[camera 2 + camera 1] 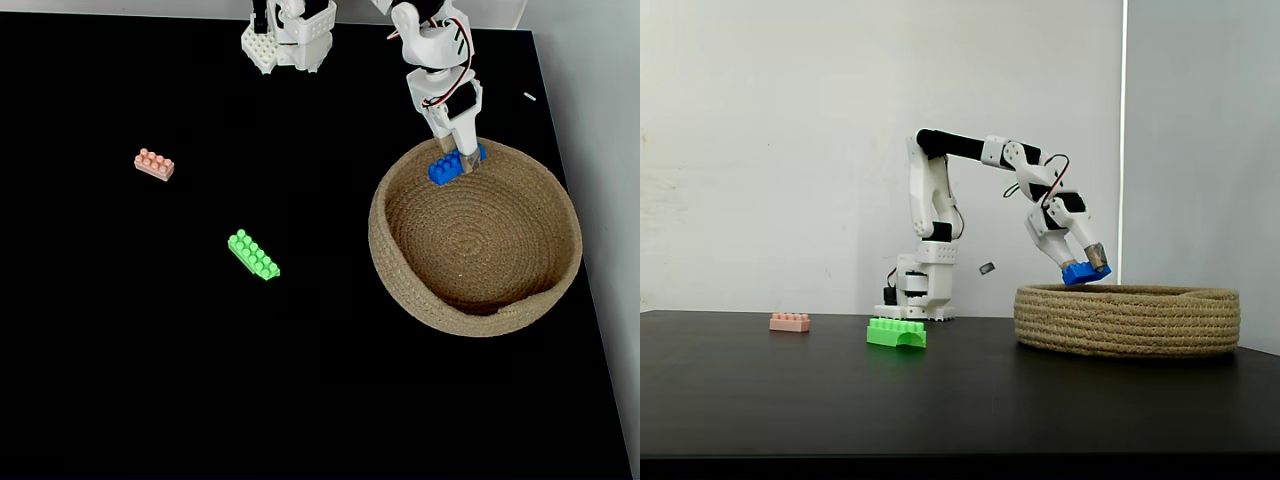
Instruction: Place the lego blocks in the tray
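The pincer [1087,268] grips the blue lego brick [455,165] just above the near-arm rim of the rope tray [1127,320]. The release would go best after reaching further toward the tray's middle, so the brick clears the rim and drops inside. On the black surface [150,350] the green arched brick [254,255] and the pale pink brick [154,164] wait, well apart from the tray; nothing blocks the way.
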Tool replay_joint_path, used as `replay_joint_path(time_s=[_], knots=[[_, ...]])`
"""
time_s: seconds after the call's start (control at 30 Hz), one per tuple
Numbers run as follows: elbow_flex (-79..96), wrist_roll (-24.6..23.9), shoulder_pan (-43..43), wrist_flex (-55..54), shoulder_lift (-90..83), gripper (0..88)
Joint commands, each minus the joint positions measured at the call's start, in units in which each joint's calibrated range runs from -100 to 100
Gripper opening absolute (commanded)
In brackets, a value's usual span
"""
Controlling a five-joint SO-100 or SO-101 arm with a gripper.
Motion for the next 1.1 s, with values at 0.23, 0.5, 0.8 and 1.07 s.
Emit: replay_joint_path(time_s=[0.23, 0.5, 0.8, 1.07], knots=[[-1.48, -5.42, 3.63, -3.44, -3.07, 39.8], [-20.45, -5.47, 19.12, 22.14, -2.29, 51.5], [-19.44, -6.79, 38.58, 22.47, -0.92, 52.4], [-24.09, -5.62, 45.84, 21.8, 10.52, 48.0]])
